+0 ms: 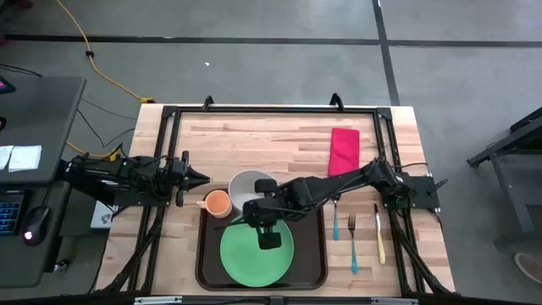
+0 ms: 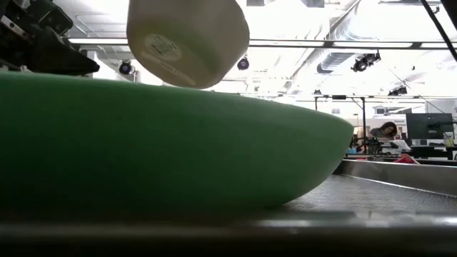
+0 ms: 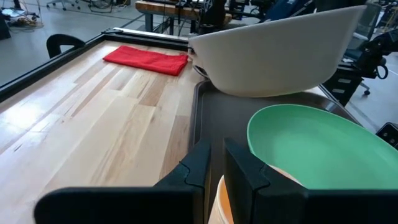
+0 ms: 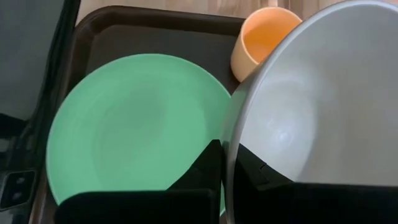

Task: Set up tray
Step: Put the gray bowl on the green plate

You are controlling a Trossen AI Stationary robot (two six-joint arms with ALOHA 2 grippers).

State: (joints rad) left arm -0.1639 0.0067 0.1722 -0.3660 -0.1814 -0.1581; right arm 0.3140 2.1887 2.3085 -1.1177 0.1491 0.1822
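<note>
The dark brown tray (image 1: 315,254) lies at the table's near middle. A green plate (image 1: 246,258) rests flat on it. A white bowl (image 1: 246,188) hangs over the tray's far end, with my right gripper (image 1: 257,210) shut on it. An orange cup (image 1: 218,203) stands at the tray's far left corner; I cannot tell whether it is on the tray or just beyond the rim. My left gripper (image 1: 201,178) waits at the table's left, pointing level at the bowl, with a narrow gap between its fingers (image 3: 199,171) and nothing in it. My right gripper pinches the bowl's rim (image 4: 229,146) on the bowl's near side, one finger inside (image 4: 264,171) the bowl and one outside (image 4: 202,171). The fingers slant down from the table's right. The bowl hangs tilted, clear of the tray and the plate (image 2: 178,143).
A folded red cloth (image 1: 344,151) lies at the far right. To the right of the tray lie a teal spoon (image 1: 335,222), a teal fork (image 1: 352,244) and a yellow-handled knife (image 1: 379,239). A black frame rail (image 1: 271,110) runs round the table.
</note>
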